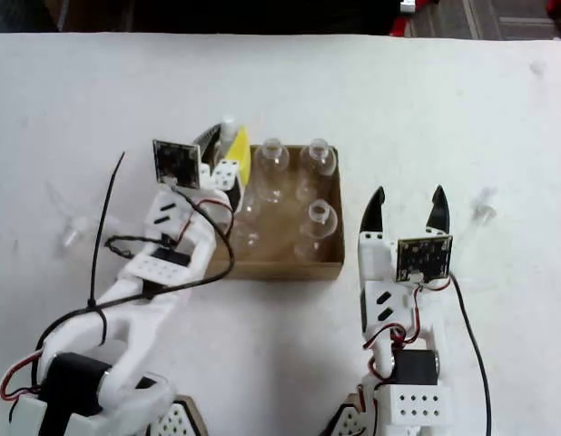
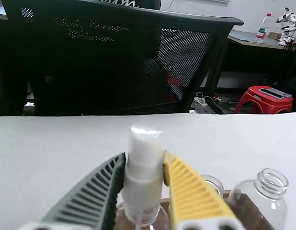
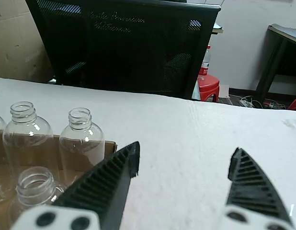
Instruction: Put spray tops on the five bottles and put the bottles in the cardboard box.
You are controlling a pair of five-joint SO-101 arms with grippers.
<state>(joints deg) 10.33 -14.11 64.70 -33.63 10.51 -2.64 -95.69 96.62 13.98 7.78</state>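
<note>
Left claw (image 1: pixel 224 143) is in the upper-left part of the high view, right at the upper-left corner of the box (image 1: pixel 285 269). It's clamped on a white spray top (image 2: pixel 144 158), with a grey finger on one side and a yellow finger on the other, both pressed against the cap. The spray top stands upright on the mouth of a clear bottle (image 2: pixel 138 218) directly under it. Whether it's fully seated, I can't tell.

Inside the box, three uncapped bottles (image 1: pixel 272 162) stand upright. Two are side by side along the top wall and one is lower down against the right wall. In the box's lower left there's another clear shape, partly under the left arm (image 1: pixel 153 272) and too hidden to call.

Right claw (image 1: pixel 406 209) sits just right of the box, in the lower-right part of the frame. Its black fingers are spread wide and empty, tips pointing up the frame. Its own wrist camera catches the three open necks and the cardboard wall.

On the white surface (image 1: pixel 398 100), a small clear piece that looks like a loose top (image 1: pixel 483 213) lies just right of the right claw. A second clear piece (image 1: pixel 67 238) lies at the left of the frame, beside the left arm.
</note>
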